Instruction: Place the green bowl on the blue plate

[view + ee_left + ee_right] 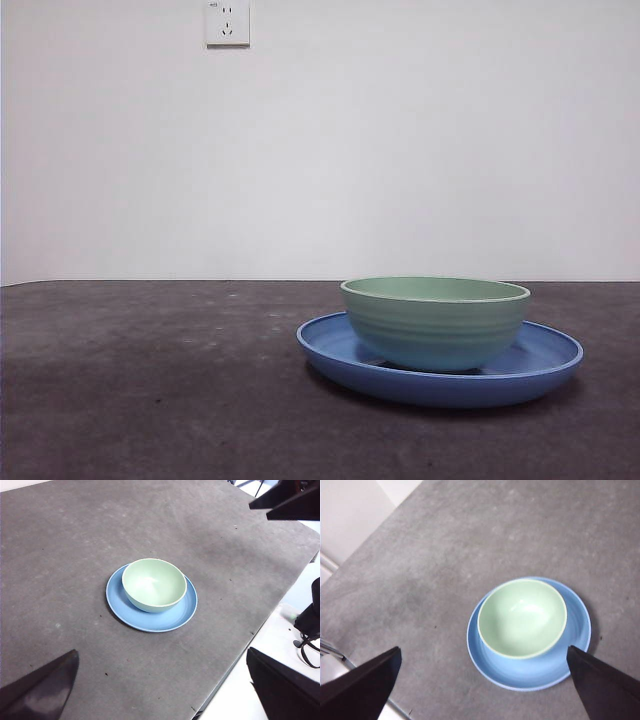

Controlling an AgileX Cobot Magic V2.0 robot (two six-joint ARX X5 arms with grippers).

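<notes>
The bowl (522,617) is sitting on the plate (540,672), below both grippers' wide-spread, empty fingers; they need only be keeping clear.

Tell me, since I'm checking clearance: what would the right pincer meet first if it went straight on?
Probably the bowl sitting on the plate, which lie between its open jaws; depth is unclear, so it might touch the plate's near rim first.

soft even light, faint shadow under the blue plate (345,352), right wrist view perhaps slightly blurred.
</notes>
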